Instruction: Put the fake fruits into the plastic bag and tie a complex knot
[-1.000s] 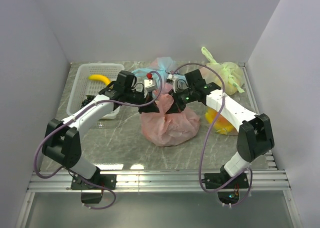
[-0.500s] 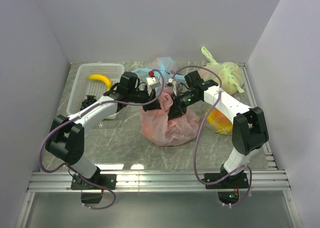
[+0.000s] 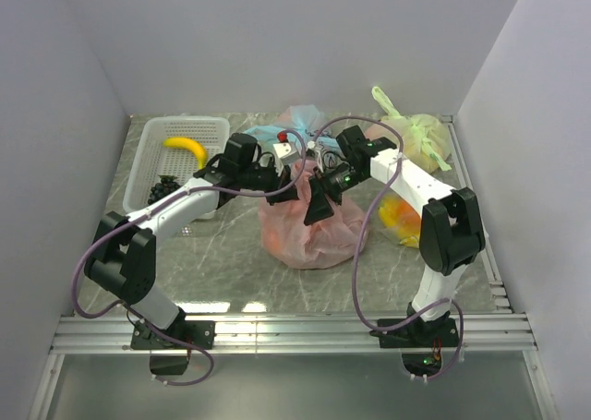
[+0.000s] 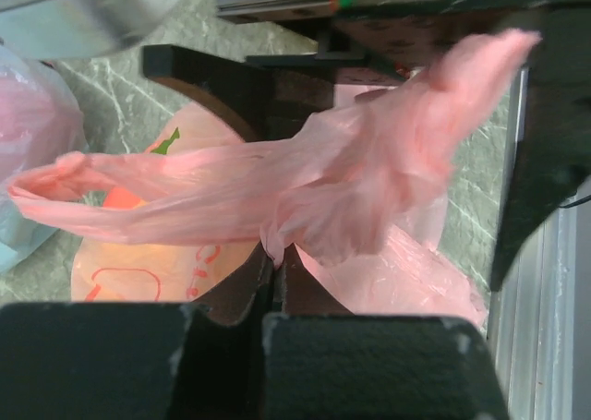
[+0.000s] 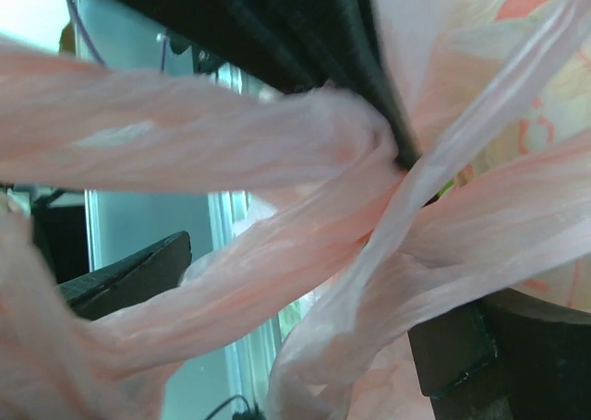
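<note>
Broadly, the grey marbled counter [image 3: 231, 272] fills the floor of a white-walled booth, with both arms reaching in from six o'clock to meet over its middle. At the centre sits the pink plastic bag [image 3: 314, 240], bulging, with orange and green shapes showing through its film in the left wrist view. A white slotted basket [image 3: 148, 157] stands at ten o'clock from the pink bag. A pale green bag [image 3: 420, 134] lies at two o'clock, well apart from it, and a light blue bag [image 3: 300, 120] sits just behind it at twelve o'clock.

The left fingers [image 3: 288, 187] are pressed fully together on the plastic bag, pinching the gathered pink film at the bag's top. The right fingers [image 3: 316, 203] stand spread wide just beside them at three o'clock; stretched pink handle strands run between them, but neither finger clamps the film.

The knot [image 4: 314, 208] is a crumpled twist right above the left fingers, with one pink end trailing toward nine o'clock in that view and another toward one o'clock.

In the basket, a yellow banana [image 3: 185, 147] lies near the far wall and a dark grape bunch [image 3: 164, 188] near the front.
</note>
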Available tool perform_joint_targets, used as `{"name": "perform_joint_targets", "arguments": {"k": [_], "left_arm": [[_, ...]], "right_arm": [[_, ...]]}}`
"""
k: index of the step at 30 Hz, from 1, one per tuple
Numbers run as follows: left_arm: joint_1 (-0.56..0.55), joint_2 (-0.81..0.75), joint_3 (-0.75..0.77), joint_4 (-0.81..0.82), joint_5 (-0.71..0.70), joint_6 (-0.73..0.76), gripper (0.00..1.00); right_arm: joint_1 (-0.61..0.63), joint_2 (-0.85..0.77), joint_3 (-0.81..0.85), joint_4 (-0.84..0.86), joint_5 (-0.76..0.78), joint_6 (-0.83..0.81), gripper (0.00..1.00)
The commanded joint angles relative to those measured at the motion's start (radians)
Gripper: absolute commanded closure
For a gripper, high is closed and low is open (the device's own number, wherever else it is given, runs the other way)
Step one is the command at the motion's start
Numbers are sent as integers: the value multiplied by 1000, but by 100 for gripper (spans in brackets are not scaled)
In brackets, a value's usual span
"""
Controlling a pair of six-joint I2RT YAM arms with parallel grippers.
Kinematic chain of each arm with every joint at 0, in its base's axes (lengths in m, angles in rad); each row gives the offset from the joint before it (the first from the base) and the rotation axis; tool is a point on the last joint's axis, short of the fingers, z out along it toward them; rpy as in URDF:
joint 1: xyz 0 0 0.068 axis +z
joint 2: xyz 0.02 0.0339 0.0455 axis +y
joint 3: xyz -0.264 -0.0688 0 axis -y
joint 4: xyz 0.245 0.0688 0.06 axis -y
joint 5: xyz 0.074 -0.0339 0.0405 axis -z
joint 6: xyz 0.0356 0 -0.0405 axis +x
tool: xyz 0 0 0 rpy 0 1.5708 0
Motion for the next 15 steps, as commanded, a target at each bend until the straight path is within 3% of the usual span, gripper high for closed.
{"name": "perform_joint_targets", "arguments": {"k": [1, 4, 5, 6, 7, 12, 13, 15], "left_arm": [[-14, -34, 7, 56, 9, -28, 99], [-20, -34, 7, 61, 15, -47, 99], [-20, -36, 7, 62, 17, -50, 99], [-20, -36, 5, 64, 17, -54, 99], [-20, -40, 4, 66, 20, -65, 99], [-20, -55, 8, 43, 54, -80, 99], [-19, -60, 13, 21, 61, -65, 97], [-7, -83, 33, -22, 64, -48, 82]], "right_arm": [[-4, -45, -8, 128, 35, 124, 4], [-4, -83, -61, 247, 78, 208, 28], [-4, -82, -62, 254, 86, 220, 42], [-3, -76, -62, 258, 99, 232, 90], [-4, -70, -65, 267, 128, 263, 100], [-10, -71, -82, 265, 107, 224, 100], [-12, -70, -79, 252, 92, 203, 100], [-21, -76, -84, 243, 64, 182, 100]]}}
